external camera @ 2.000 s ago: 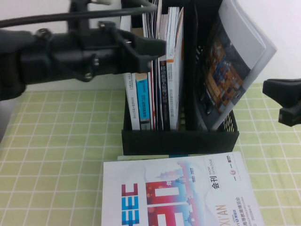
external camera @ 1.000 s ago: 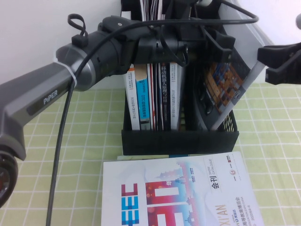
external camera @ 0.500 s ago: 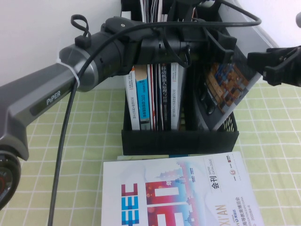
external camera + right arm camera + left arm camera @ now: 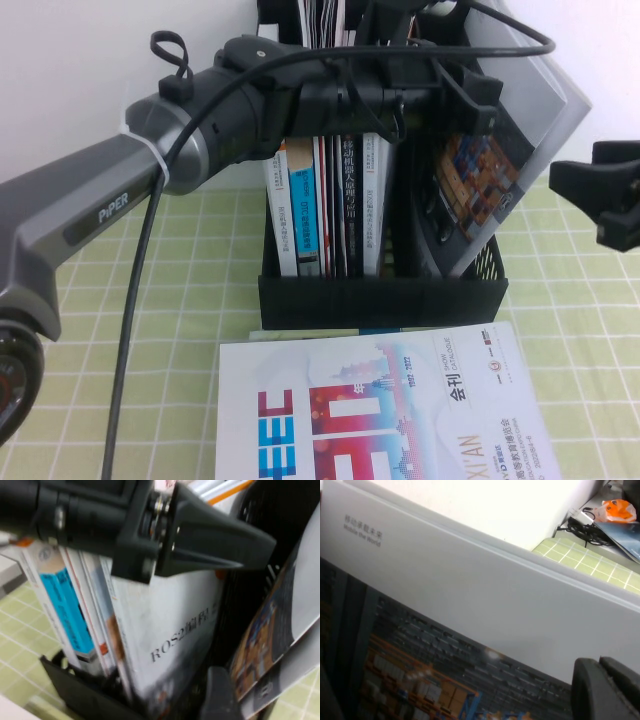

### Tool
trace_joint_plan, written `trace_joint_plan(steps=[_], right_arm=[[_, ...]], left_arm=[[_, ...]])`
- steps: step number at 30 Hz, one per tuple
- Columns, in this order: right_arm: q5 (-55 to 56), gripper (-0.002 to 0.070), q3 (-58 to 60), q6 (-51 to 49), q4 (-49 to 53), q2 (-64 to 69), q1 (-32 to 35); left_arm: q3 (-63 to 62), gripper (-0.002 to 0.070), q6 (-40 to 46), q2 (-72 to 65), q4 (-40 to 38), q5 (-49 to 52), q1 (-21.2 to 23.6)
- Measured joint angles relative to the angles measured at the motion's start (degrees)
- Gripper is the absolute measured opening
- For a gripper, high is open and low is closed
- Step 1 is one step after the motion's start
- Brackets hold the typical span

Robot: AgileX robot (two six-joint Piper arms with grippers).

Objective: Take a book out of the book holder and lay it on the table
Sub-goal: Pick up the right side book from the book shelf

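Green table (image 4: 120,300), left gripper (image 4: 470,95) at book (image 4: 500,150), right gripper (image 4: 605,200) beside

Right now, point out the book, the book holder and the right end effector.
book (image 4: 520,120), high view, grey upper cover.
book holder (image 4: 380,300), high view, low front wall.
right end effector (image 4: 605,200), high view, between its fingertips, right of the holder.

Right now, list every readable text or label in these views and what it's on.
"PiPER": left arm, whose left hand is at the book in the book holder.
"XI'AN", "2022": white catalogue on the table.
"Mobile the World": book's grey cover.
"ROS2": white volume in the holder.
Chinese spine and cover lettering: too small or blurred to read.
Right hand, open beside the holder: no text.
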State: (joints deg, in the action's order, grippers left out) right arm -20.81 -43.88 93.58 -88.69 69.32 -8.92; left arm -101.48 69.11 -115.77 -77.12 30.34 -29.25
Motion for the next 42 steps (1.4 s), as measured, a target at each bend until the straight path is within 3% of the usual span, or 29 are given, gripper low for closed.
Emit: trace_joint_plan(steps=[4, 7, 33, 36, 40, 42], right_arm=[[0.4, 0.0407, 1.47, 15.09, -7.31, 1.57, 0.0], [-0.02, 0.0407, 1.47, 18.38, -8.62, 3.48, 0.0], [1.56, 0.0403, -13.61, 12.96, -9.26, 19.12, 0.0], [1.42, 0.0337, -14.95, 12.92, -9.26, 21.16, 0.0], [0.76, 0.0121, -16.28, 12.7, -9.26, 22.4, 0.0], [-0.19, 0.0058, -16.62, 12.23, -9.34, 22.54, 0.0]], left_arm=[[0.0, -0.0003, -0.59, 0.0, 0.0, 0.0, 0.0], [0.0, -0.0002, -0.89, 0.0, 0.0, 0.11, 0.0], [-0.09, -0.0002, -1.67, 0.0, 0.65, 0.22, 0.0], [-0.09, -0.0003, -1.67, 0.0, 0.65, 0.32, 0.0], [-0.09, -0.0003, -1.67, 0.0, 0.7, 0.32, 0.0], [-0.09, -0.0003, -1.77, 0.0, 0.8, 0.85, 0.0]])
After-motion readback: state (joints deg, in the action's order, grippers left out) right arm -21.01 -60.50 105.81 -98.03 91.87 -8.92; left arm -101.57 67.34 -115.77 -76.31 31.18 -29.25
